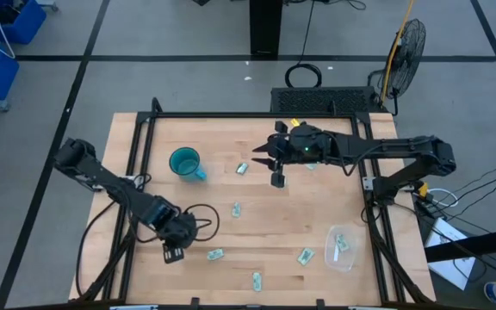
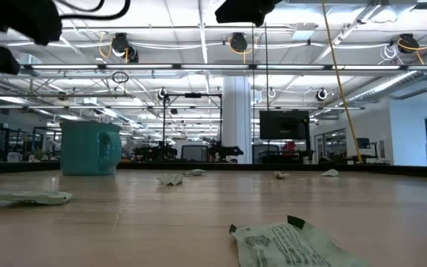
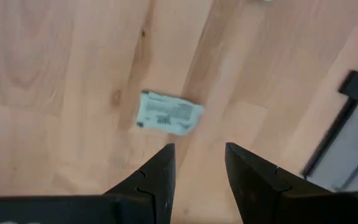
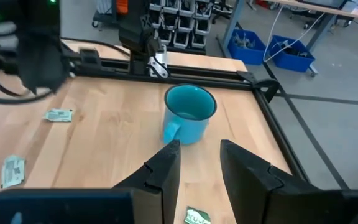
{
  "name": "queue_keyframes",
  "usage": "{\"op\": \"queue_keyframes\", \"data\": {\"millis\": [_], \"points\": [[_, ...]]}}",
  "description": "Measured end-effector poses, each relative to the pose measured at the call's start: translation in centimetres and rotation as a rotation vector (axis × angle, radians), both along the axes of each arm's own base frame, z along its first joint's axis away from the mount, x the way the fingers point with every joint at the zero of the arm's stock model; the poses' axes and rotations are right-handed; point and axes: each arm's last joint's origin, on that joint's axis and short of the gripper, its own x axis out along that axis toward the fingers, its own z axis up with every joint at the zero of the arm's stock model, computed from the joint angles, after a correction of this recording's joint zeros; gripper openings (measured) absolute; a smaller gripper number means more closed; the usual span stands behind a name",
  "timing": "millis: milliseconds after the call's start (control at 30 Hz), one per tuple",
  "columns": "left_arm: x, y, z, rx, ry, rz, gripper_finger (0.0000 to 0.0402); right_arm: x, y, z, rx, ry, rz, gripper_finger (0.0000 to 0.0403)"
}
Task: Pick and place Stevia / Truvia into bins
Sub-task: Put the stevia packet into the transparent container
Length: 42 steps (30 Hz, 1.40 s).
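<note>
Both grippers empty, fingers apart; sachets scattered, one in tub.
Left gripper hangs at the table's near left edge, jaws apart on nothing, one Stevia sachet just ahead of its fingers. Teal mug stands upright, well apart from it. More sachets lie loose mid-table and along the near edge. Right gripper hovers above the table's middle, jaws apart and empty, facing the mug, a sachet below its fingertips. Clear tub sits near right, one sachet inside.
</note>
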Motion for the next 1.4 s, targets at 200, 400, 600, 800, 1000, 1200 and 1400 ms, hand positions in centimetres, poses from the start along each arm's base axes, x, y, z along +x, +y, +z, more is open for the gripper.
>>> {"op": "queue_keyframes", "data": {"millis": [200, 400, 600, 800, 1000, 1200, 1400], "points": [[-1.2, 1.2, -3.0, -0.034, -0.04, 0.073, 0.0145, 0.0, 0.2, 0.0, 0.054, -0.01, -0.015, 0.0109], [-2.6, 2.3, -5.4, 0.038, 0.014, 0.103, 0.0145, 0.1, 0.5, 0.0, 0.072, -0.014, -0.015, 0.0109], [-3.3, 2.6, -7.0, 0.016, 0.024, 0.123, 0.0145, 0.1, 0.5, 0.0, 0.109, -0.02, -0.03, 0.0109], [-3.1, 2.5, -7.2, 0.009, -0.005, 0.125, 0.0145, 0.1, 0.5, 0.0, 0.119, -0.021, -0.035, 0.0109], [-3.0, 2.5, -7.2, 0.019, -0.026, 0.094, 0.0141, 0.0, 0.5, 0.0, 0.119, -0.022, -0.035, 0.0109], [-3.0, 2.5, -7.2, 0.023, -0.031, 0.08, 0.0072, 0.0, 0.5, 0.0, 0.119, -0.022, -0.035, 0.0109], [-3.0, 2.5, -7.3, 0.027, -0.025, 0.08, 0.0008, 0.0, 0.5, 0.0, 0.119, -0.021, -0.035, 0.0109]]}}
